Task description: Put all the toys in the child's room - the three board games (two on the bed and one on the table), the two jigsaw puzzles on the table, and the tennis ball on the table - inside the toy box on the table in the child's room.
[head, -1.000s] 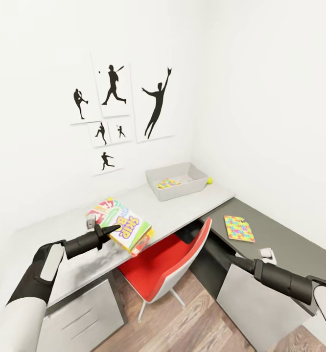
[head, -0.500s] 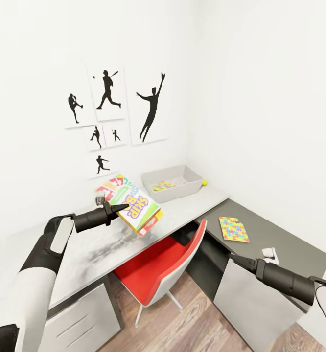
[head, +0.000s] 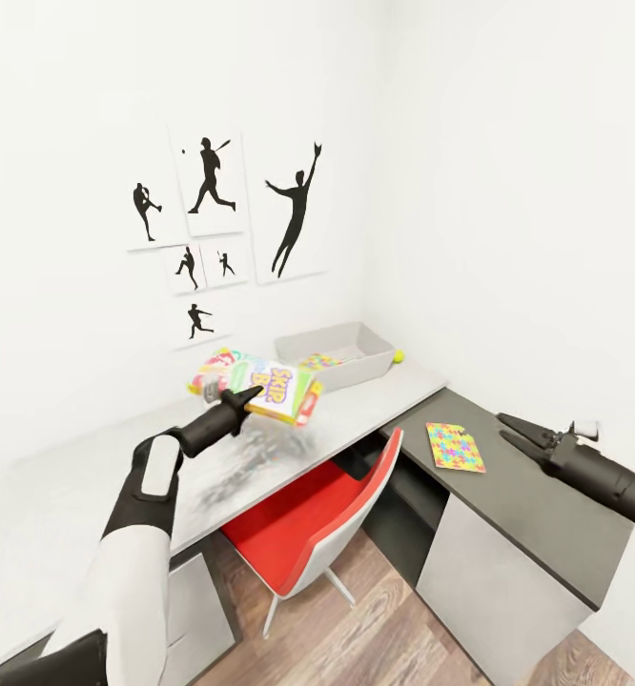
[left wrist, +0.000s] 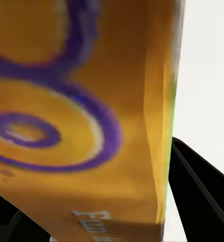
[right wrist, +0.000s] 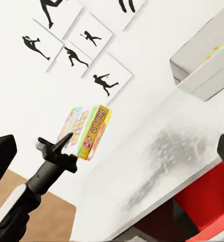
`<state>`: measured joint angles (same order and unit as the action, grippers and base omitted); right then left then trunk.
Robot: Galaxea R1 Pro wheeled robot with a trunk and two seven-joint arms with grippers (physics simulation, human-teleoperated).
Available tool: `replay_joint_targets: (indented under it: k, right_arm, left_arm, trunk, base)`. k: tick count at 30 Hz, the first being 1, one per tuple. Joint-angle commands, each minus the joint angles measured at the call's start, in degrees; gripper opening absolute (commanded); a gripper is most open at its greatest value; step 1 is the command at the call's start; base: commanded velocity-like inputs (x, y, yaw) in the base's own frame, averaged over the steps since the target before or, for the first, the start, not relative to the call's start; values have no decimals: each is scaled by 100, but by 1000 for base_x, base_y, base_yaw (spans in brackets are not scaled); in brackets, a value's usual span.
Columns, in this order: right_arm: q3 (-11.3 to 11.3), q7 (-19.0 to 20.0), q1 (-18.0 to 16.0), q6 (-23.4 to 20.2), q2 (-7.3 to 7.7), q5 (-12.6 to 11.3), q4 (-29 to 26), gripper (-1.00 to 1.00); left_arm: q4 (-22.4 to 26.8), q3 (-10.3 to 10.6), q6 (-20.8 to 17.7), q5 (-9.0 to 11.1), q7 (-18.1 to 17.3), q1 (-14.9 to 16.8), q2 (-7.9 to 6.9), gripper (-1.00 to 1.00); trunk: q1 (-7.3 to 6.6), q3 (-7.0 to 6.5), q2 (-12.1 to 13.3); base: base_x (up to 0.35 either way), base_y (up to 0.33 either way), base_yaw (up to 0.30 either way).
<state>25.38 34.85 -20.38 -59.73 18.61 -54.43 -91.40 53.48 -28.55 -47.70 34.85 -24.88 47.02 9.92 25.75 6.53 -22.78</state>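
My left gripper [head: 250, 393] is shut on a yellow, green and red board game [head: 277, 387], held tilted in the air above the light-grey table [head: 375, 405], just short of the toy box [head: 360, 370]. The game's yellow side [left wrist: 66, 101] sits close to the left wrist camera. The right wrist view shows the held board game [right wrist: 89, 128] and the left gripper [right wrist: 66, 142] from the side. One jigsaw puzzle [head: 319, 361] lies inside the toy box. Another jigsaw puzzle [head: 455, 447] lies on the dark-grey section. The tennis ball [head: 398, 356] rests beside the box. My right gripper [head: 510, 430] hovers open over the dark section.
A red-and-white swivel chair [head: 317, 519] is tucked under the table corner. Black baseball silhouettes [head: 217, 229] hang on the white wall behind. White drawers [head: 198, 610] and a white cabinet door [head: 489, 591] front the table. Wood-plank floor [head: 356, 638] lies below.
My left arm has lifted the board game off the table and carried it toward the toy box. My right arm has risen up over the dark section. The head view shifted slightly early on.
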Motion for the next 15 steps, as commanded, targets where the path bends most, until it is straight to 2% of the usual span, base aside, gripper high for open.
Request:
replay_joint_targets:
  k: [1,4,5,6,7,10,13,15]
  right_arm:
    - [-47,-323,-243,-27,53,41,13,100]
    - [-134,-1123,-555,-27,165,39,73,100]
    - [-176,-1371,-651,-27,179,38,91,100]
    - [-270,-1658,-759,-27,191,38,106,100]
    - [-332,-1778,-803,-27,196,35,117,100]
    - [-426,-1935,-852,-27,204,20,166,100]
    - [-430,-1996,-811,-27,166,-1,170,100]
    - [-440,-2008,-800,-27,148,-4,168,100]
  left_arm:
    - [0,104,187,255,365,9,8,-100]
    - [4,602,542,1049,978,24,8,-100]
    - [6,820,615,1317,1103,44,8,-100]
    - [39,1172,700,1643,1209,73,8,-100]
    - [63,1352,737,1781,1244,84,8,-100]
    - [44,1588,1068,1984,1295,100,8,-100]
    - [18,1686,1597,2081,1298,104,8,-100]
    - [8,1704,1719,2164,1296,105,8,-100]
  trunk:
    - [3,13,-14]
    - [3,13,-14]
    - [3,13,-14]
    - [3,13,-14]
    - [3,13,-14]
    - [3,13,-14]
    - [3,13,-14]
    - [3,13,-14]
  base:
    - [0,0,0]
    - [0,0,0]
    - [0,0,0]
    - [0,0,0]
    - [0,0,0]
    - [0,0,0]
    - [0,0,0]
    - [0,0,0]
